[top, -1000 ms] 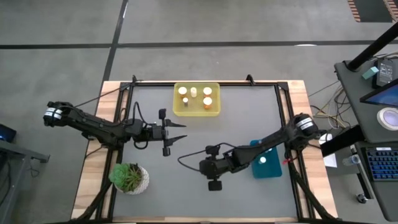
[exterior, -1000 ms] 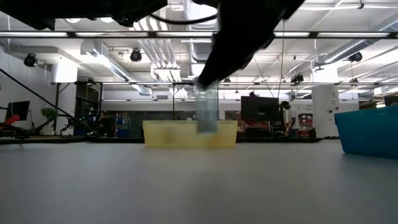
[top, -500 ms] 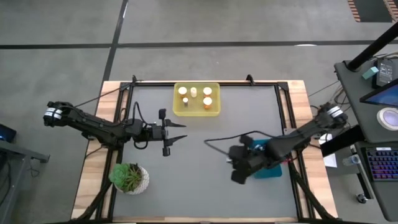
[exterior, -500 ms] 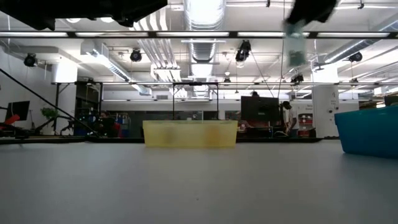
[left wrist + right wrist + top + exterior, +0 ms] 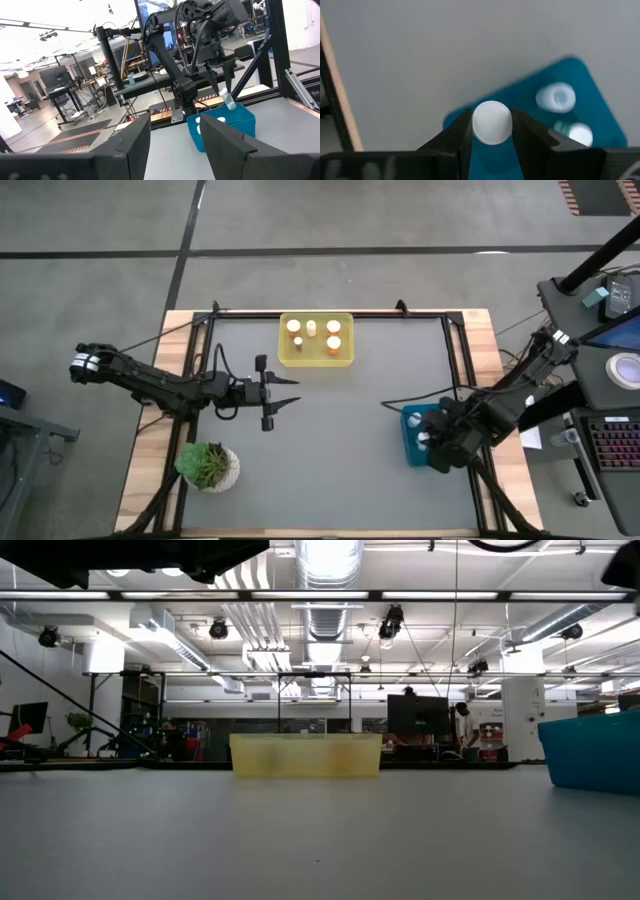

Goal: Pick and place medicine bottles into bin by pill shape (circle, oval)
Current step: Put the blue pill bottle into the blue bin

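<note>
My right gripper (image 5: pixel 436 442) hangs over the blue bin (image 5: pixel 409 420) near the table's right edge, shut on a small clear medicine bottle (image 5: pixel 228 101) with a white cap (image 5: pixel 491 122). Two more white-capped bottles (image 5: pixel 556 97) lie in the blue bin. The yellow bin (image 5: pixel 316 338) at the far middle holds several bottles, some of them orange. My left gripper (image 5: pixel 288 392) waits left of centre, level and open, with nothing between its fingers. My right gripper pinches the bottle between its two fingers at the cap end (image 5: pixel 491 122), the cap facing back toward the wrist. The fingers come from above, slanting down. The bottle hangs tilted below the fingertips (image 5: pixel 222 89), lifted clear above the blue bin.
A potted green plant (image 5: pixel 208 466) stands at the near left. The table's grey middle between the two bins is bare. A black frame runs along the table's edges, and a desk with screens (image 5: pixel 610 330) stands beyond the right edge.
My right gripper has carried the bottle from the table's middle toward the right edge, rising a little and rolling its wrist, and now hangs over the blue bin. It has kept shut on the bottle.
</note>
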`<control>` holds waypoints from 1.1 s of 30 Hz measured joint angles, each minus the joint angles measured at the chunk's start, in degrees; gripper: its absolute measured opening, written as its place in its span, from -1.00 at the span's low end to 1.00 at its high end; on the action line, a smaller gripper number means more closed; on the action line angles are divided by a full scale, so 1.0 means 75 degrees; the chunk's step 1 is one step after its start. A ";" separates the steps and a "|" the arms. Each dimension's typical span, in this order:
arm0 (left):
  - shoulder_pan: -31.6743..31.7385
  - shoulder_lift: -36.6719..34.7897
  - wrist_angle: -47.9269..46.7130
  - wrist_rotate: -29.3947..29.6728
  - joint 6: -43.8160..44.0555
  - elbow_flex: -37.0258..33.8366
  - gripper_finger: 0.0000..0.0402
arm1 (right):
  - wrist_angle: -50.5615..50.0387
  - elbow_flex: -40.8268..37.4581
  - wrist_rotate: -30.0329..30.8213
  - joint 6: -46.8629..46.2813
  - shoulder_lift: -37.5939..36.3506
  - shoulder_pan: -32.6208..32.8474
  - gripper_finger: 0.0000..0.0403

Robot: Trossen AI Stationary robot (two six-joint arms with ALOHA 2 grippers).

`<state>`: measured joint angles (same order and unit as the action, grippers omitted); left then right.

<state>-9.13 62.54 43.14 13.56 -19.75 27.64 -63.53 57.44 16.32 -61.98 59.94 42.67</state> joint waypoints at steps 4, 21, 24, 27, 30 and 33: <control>0.0000 0.0000 0.0002 0.0006 0.0000 0.0000 -0.22 | -0.0086 -0.0612 -0.0045 -0.0596 -0.0725 0.0476 -0.46; 0.0000 0.0000 0.0002 0.0028 0.0000 0.0000 -0.22 | -0.0028 -0.2218 0.0037 -0.0618 -0.0915 0.1079 -0.47; 0.0000 0.0000 -0.0001 0.0029 0.0003 0.0000 -0.22 | 0.0003 -0.2326 0.0091 -0.0597 -0.0817 0.1079 -0.47; 0.0000 0.0000 -0.0001 0.0029 0.0000 0.0000 -0.22 | 0.0073 -0.2360 0.0341 -0.0594 -0.0682 0.1079 -0.47; 0.0000 0.0000 -0.0002 0.0029 0.0000 0.0000 -0.22 | 0.0153 -0.2369 0.0432 -0.0521 -0.0573 0.1079 -0.47; 0.0000 0.0000 -0.0004 0.0029 0.0000 0.0000 -0.22 | 0.0164 -0.2383 0.0430 -0.0547 -0.0435 0.1079 -0.47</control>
<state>-9.13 62.54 43.11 13.78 -19.75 27.64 -62.30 39.57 19.55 -66.08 56.67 50.76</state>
